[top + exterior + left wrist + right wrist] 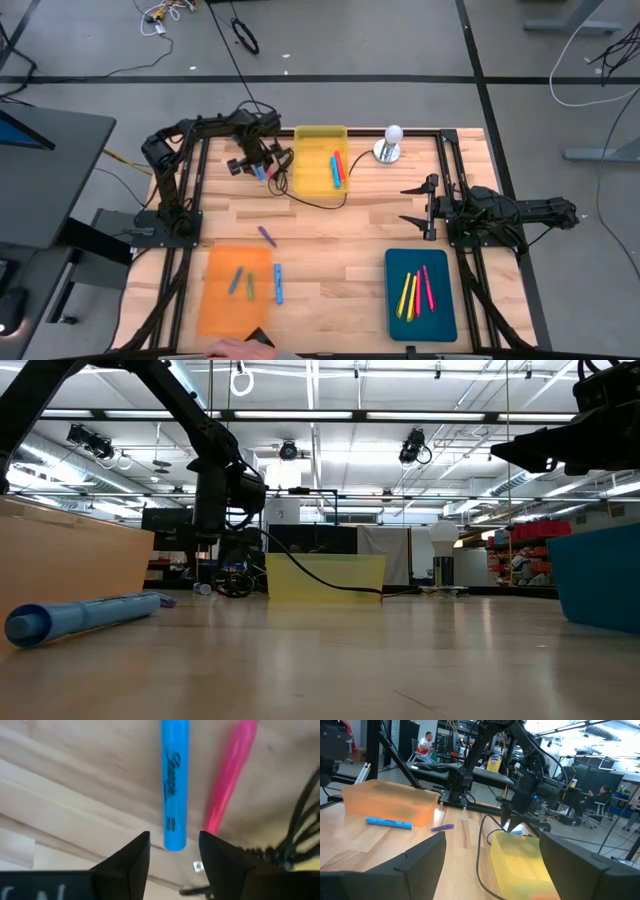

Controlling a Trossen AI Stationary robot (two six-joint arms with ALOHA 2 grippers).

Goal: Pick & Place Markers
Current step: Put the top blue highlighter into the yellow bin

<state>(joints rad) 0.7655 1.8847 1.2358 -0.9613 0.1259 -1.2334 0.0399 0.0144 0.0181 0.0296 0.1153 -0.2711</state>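
A blue marker (174, 785) and a pink marker (230, 775) lie side by side on the wood, just left of the yellow tray (312, 150). My left gripper (174, 837) points down over them, open. Its fingers stand on either side of the blue marker's near end with a gap on each side. In the high view this gripper (262, 168) is at the far left of the table. My right gripper (425, 208) waits open at the table's right. Loose on the table lie a purple marker (267, 236) and another blue marker (278, 283).
The yellow tray holds blue and red markers (335, 168). Near left, the orange tray (215, 305) holds two markers. Near right, the teal tray (440, 315) holds yellow and pink ones. A black cable (320, 202) loops by the yellow tray. A white lamp (390, 145) stands far back. A hand (240, 348) shows at the near edge.
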